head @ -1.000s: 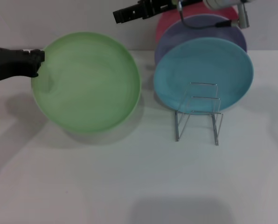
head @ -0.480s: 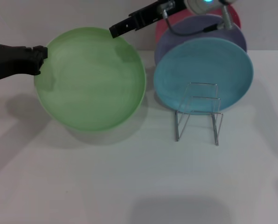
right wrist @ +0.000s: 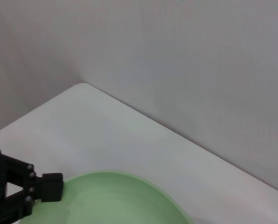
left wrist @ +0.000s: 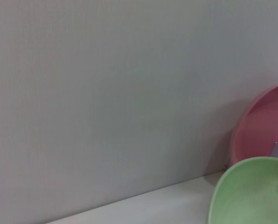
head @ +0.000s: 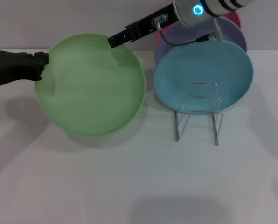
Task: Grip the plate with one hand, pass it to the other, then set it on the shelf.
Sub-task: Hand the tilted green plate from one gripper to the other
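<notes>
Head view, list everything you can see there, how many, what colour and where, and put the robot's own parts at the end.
Round shallow matte light green plate: one, held up left of centre by its left rim.
Round light blue plate: one, upright in the rack, frontmost.
Round lavender plate: one, upright behind the blue one.
Round pink plate: one, mostly hidden, rearmost.
Thin silver wire plate rack: one, right of centre, its front loops unfilled.
White table: one, under everything.
Left gripper: all black, fingers shut on the green plate's left rim.
Right gripper: black, on a white arm with a cyan ring, at the green plate's top rim; no grasp visible.
</notes>
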Controlling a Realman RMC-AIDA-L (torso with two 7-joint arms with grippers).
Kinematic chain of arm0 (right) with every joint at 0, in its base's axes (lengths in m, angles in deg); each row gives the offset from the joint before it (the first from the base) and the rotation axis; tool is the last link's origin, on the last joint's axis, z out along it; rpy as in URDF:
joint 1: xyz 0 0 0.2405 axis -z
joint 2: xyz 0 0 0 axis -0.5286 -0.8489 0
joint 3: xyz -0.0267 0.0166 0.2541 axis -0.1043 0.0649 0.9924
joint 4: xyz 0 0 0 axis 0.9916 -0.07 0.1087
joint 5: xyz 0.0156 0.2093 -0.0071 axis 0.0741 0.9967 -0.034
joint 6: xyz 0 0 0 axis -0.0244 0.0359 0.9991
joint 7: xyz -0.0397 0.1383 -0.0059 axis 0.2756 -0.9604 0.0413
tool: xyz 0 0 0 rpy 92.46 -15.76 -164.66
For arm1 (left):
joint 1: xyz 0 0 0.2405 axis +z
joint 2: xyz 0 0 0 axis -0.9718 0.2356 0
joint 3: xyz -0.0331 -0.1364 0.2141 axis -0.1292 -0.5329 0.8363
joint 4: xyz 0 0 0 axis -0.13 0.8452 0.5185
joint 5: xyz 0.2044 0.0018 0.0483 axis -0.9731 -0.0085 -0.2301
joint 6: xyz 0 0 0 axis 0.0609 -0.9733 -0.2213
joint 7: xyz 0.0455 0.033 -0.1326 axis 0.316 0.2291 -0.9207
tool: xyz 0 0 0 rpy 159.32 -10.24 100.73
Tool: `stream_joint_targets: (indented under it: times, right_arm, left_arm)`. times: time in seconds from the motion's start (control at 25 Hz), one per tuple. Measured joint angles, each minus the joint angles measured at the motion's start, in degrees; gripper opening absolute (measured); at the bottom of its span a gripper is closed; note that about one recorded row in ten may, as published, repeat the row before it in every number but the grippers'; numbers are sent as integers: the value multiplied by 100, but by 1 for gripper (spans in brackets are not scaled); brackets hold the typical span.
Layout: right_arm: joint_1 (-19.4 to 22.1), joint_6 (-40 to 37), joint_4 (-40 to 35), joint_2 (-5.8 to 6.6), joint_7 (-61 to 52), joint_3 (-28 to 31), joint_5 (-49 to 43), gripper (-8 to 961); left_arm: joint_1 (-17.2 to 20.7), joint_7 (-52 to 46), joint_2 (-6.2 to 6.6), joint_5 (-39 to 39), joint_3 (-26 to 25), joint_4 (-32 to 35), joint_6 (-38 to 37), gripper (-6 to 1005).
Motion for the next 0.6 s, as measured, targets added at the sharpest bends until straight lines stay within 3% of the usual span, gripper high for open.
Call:
stream_joint_targets:
  times: [0.6]
  right_arm:
    - [-123,-417,-639,-108,404,1,98,801]
  left_arm:
    - [8,-2,0,4,49,-11,-8,57]
